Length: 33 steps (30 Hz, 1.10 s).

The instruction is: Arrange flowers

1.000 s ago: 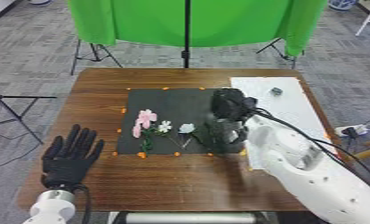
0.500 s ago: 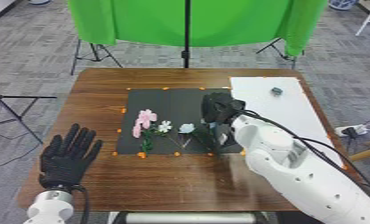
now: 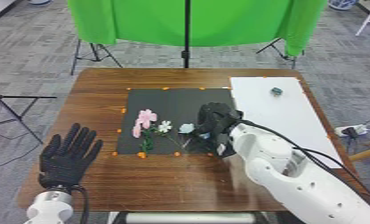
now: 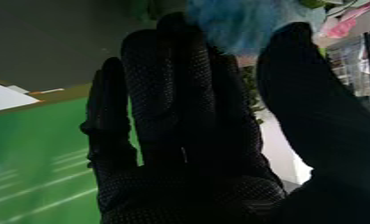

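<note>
The pale blue flower (image 3: 187, 128) lies on the dark mat (image 3: 173, 100), just beyond the fingertips of the right hand (image 3: 219, 116), off toward the robot's left. In the right wrist view its blossom sits by the ends of the fingers and the tip of the thumb, close to the opening between them; whether it touches the glove cannot be told. The right hand's fingers are extended and released, closed on nothing. That hand is by far the nearer; the left hand (image 3: 69, 159), its fingers straight and spread, lies well apart, past the pink flower (image 3: 146, 118) and the white flower (image 3: 165, 126).

The blue flower's blossom points away from the robot and its thin stem runs back toward the robot, so its long axis seems to lie across the line of the right fingers, the stem on the thumb's side. The coming move probably calls for bringing thumb and fingers together around the stem just below the blossom; closing too far up could crush the petals.
</note>
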Available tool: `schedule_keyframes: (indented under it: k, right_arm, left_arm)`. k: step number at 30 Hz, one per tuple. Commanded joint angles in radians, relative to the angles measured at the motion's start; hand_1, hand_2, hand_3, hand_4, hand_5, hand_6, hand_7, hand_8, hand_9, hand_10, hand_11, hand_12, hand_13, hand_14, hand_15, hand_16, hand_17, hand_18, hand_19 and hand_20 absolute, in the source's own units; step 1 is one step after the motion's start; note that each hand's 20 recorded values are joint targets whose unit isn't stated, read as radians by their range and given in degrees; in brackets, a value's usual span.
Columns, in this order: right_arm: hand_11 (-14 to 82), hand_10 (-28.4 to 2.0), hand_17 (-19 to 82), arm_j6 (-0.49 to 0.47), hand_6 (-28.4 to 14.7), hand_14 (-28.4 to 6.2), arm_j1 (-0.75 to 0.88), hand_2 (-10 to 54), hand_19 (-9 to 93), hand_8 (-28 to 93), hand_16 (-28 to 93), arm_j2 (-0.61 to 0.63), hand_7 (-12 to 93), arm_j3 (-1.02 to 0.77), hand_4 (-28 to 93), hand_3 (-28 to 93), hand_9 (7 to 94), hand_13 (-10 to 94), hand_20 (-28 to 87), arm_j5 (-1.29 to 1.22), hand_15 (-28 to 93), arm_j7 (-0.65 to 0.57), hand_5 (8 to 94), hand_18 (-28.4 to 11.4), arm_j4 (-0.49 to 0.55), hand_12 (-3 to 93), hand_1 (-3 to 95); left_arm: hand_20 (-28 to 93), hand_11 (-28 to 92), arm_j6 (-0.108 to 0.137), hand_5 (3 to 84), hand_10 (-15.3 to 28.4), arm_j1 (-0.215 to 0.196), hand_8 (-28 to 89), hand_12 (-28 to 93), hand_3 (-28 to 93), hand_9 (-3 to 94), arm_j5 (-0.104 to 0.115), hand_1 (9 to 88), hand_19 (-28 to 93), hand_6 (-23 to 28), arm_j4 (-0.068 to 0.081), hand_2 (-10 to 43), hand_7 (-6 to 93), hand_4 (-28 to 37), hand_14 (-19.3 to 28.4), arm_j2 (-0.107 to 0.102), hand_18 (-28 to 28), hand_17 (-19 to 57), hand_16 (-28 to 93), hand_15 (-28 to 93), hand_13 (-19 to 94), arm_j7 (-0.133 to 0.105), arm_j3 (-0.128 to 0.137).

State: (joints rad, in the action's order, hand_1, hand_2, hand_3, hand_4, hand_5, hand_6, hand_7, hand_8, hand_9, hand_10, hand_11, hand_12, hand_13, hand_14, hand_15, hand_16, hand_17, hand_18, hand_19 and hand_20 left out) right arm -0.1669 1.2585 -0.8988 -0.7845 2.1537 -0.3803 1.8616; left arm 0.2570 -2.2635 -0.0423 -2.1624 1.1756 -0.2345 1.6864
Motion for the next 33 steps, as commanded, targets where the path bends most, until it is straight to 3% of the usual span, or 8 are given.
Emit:
schedule_keyframes:
  k: [1, 5, 11, 16, 19, 22, 26, 33]
  right_arm:
    - [26.3, -14.5, 24, 0.025, -2.7, -13.4, 0.001, -9.5, 75, -11, 26, 0.010, 14, -0.008, -26, 76, 72.6, 61, 40, 0.002, 63, -0.047, 64.9, -22.6, 0.011, 20.9, 40.5]
    - [26.2, -15.0, 23, 0.028, -3.1, -13.9, 0.002, -9.5, 76, -11, 26, 0.011, 13, -0.032, -26, 75, 72.2, 61, 40, 0.000, 64, -0.050, 64.2, -22.9, 0.006, 20.8, 39.2]
    - [24.9, -16.0, 23, 0.146, -3.3, -14.4, -0.001, -9.2, 75, -11, 25, 0.047, 13, -0.137, -25, 74, 70.7, 60, 39, 0.028, 63, -0.116, 63.7, -23.0, -0.041, 20.2, 37.0]
    - [13.6, -18.0, 20, 0.149, -5.0, -15.7, -0.050, -2.8, 66, -11, 17, 0.097, 12, -0.217, -25, 77, 55.3, 48, 27, -0.042, 35, -0.129, 57.8, -20.3, -0.122, 15.2, 34.1]
    - [9.8, -17.6, 18, 0.177, -4.8, -16.8, -0.110, -2.8, 60, -11, 16, 0.105, 12, -0.199, -25, 79, 47.1, 41, 21, -0.011, 23, -0.133, 53.1, -19.1, -0.214, 13.5, 33.7]
    - [8.6, -16.6, 16, 0.179, -4.5, -16.5, -0.153, -4.1, 54, -11, 16, 0.104, 13, -0.181, -27, 80, 44.6, 39, 16, -0.058, 17, -0.169, 51.5, -17.6, -0.270, 12.7, 37.0]
    - [8.5, -14.9, 15, 0.131, -4.2, -15.7, -0.209, -5.6, 50, -12, 16, 0.090, 14, -0.138, -28, 81, 41.5, 36, 13, -0.059, 13, -0.173, 47.2, -16.5, -0.360, 12.0, 39.7]
    - [9.5, -11.8, 15, 0.047, -3.3, -14.6, -0.254, -5.8, 48, -12, 17, 0.045, 15, -0.105, -28, 81, 35.9, 33, 12, -0.101, 10, -0.153, 41.1, -15.5, -0.520, 10.2, 41.8]
  left_arm:
    - [18, 19, -0.011, 46.1, 14.7, -0.019, -8, 13, 73, 38.7, 0.016, 24.0, 32, 8.2, 0.001, 22.4, 11.1, -28.3, 14.0, 0.000, 14.0, -4.8, -4, 35, 30, 0.011, 0.003]
    - [18, 18, -0.008, 46.0, 14.6, -0.013, -8, 13, 73, 38.4, 0.012, 22.8, 32, 8.2, 0.002, 23.0, 11.1, -28.3, 14.1, 0.002, 14.1, -4.9, -4, 35, 29, 0.011, 0.002]
    - [18, 19, -0.008, 45.9, 14.7, -0.009, -8, 13, 74, 38.3, 0.001, 23.7, 32, 8.1, 0.002, 22.3, 11.1, -28.3, 14.1, 0.004, 14.2, -4.9, -4, 35, 29, 0.008, 0.002]
    - [18, 19, -0.010, 46.0, 14.7, -0.015, -8, 13, 74, 38.5, -0.008, 24.7, 32, 8.2, -0.002, 21.8, 11.2, -28.3, 14.0, 0.004, 14.2, -4.9, -4, 35, 30, 0.008, 0.007]
    - [17, 19, -0.007, 46.0, 14.6, -0.020, -8, 13, 74, 38.5, -0.011, 25.4, 32, 8.1, -0.006, 21.7, 11.3, -28.3, 14.0, 0.002, 14.2, -4.8, -4, 35, 30, 0.003, 0.010]
    - [18, 19, -0.002, 46.0, 14.6, -0.024, -8, 13, 74, 38.5, -0.006, 25.6, 32, 8.2, -0.010, 21.6, 11.3, -28.3, 14.0, -0.007, 14.2, -4.9, -4, 35, 30, -0.013, 0.008]
    - [18, 19, -0.006, 46.0, 14.5, -0.023, -8, 13, 74, 38.5, -0.011, 25.8, 32, 8.1, -0.015, 21.5, 11.4, -28.3, 13.9, -0.005, 14.2, -4.9, -4, 35, 30, -0.016, 0.003]
    - [18, 19, -0.003, 46.1, 14.6, -0.001, -8, 13, 74, 38.7, -0.008, 26.0, 32, 8.2, -0.007, 21.5, 11.5, -28.3, 14.0, -0.010, 14.2, -4.9, -4, 35, 30, -0.017, -0.017]
